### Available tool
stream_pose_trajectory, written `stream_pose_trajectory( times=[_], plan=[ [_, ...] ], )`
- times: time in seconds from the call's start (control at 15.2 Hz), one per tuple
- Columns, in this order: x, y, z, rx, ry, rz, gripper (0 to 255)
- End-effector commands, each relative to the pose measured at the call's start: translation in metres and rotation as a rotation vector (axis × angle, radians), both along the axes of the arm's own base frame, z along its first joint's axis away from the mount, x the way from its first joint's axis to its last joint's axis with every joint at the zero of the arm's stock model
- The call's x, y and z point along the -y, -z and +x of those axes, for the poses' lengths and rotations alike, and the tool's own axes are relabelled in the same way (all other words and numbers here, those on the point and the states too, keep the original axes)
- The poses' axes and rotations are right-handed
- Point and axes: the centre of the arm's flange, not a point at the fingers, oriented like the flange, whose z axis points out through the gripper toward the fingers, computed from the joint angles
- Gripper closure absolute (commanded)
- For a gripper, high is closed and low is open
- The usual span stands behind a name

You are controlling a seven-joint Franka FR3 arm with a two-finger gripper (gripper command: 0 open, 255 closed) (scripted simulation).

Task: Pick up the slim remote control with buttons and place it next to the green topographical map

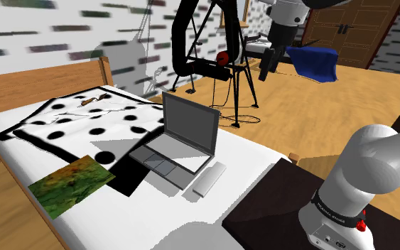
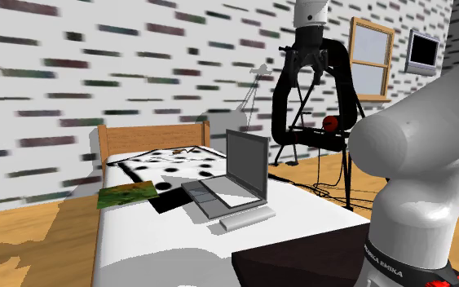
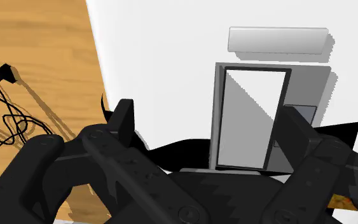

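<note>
the jaws are hanging wide open and empty, high over the bed [image 1: 145, 213]. the slim remote [image 1: 205, 180] is lying well below them, just beside the laptop's [image 1: 180, 138] right-hand edge, its long axis running along that edge and in line with the jaws' gap, so they are likely needing a quarter turn.

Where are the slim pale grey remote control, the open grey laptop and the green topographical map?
Slim pale grey remote control [image 1: 205, 180], shoulder view, middle of its top face.
Open grey laptop [image 1: 190, 126], shoulder view, screen centre.
Green topographical map [image 1: 70, 185], shoulder view, its middle.
</note>
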Motion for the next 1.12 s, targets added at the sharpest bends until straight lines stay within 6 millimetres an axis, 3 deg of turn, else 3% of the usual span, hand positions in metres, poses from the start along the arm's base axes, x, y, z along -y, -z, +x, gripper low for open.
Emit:
stream_pose_trajectory(
  times=[0.0,1.06],
  plan=[
    [0.0,0.0,0.0,0.0,0.0,0.0,0],
    [-0.072,0.196,0.024,-0.027,0.626,0.075,0]
  ],
)
